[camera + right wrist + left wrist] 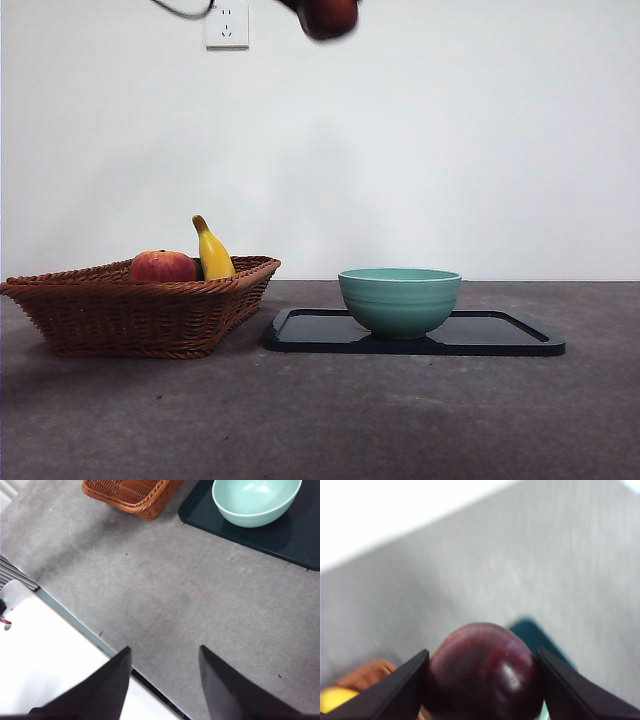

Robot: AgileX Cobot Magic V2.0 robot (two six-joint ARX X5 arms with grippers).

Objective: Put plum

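Observation:
My left gripper point(482, 672) is shut on the plum point(484, 672), a dark maroon glossy round fruit held between the two black jaws. In the front view the plum point(328, 17) hangs at the top edge, high above the table, between the basket and the bowl. A teal bowl point(400, 300) stands on a black tray point(500, 338); both show in the right wrist view, the bowl point(256, 500) and the tray point(300, 535). My right gripper point(162, 680) is open and empty, over the table's near edge.
A brown wicker basket point(120, 312) at the left holds a red-orange fruit point(162, 266) and a yellow banana point(212, 252). The basket's corner shows in the right wrist view point(132, 495). A wall socket point(227, 25) is on the white wall behind.

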